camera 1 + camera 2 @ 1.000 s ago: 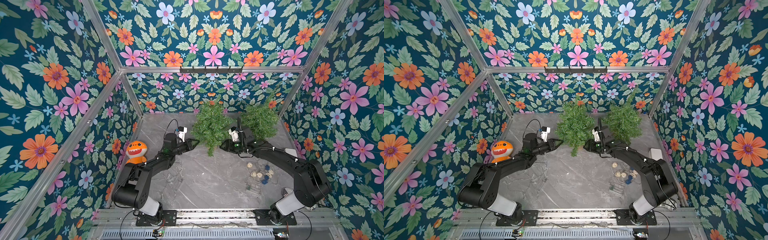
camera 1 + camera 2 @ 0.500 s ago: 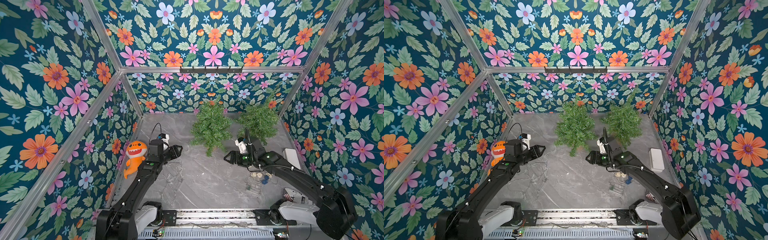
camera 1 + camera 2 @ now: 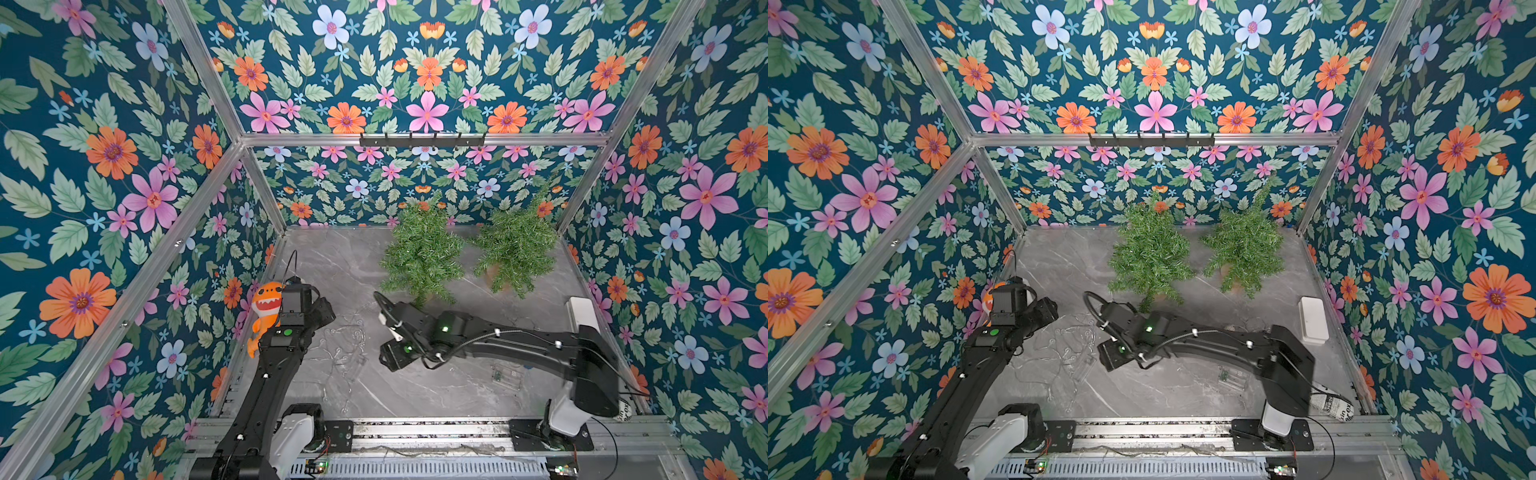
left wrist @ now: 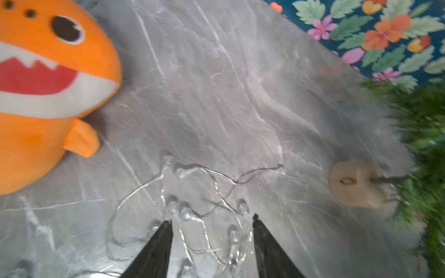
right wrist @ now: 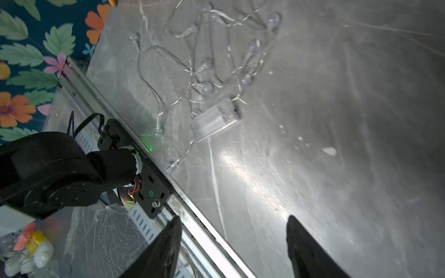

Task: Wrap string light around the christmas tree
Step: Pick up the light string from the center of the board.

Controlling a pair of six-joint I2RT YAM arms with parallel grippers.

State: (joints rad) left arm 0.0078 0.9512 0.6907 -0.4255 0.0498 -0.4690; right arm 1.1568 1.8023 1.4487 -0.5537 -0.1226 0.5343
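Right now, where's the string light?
In both top views the string light lies tangled on the table between the left gripper and right gripper, in front of the left christmas tree.

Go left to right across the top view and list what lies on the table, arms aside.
Orange plush toy → string light → christmas tree → second christmas tree → white box.
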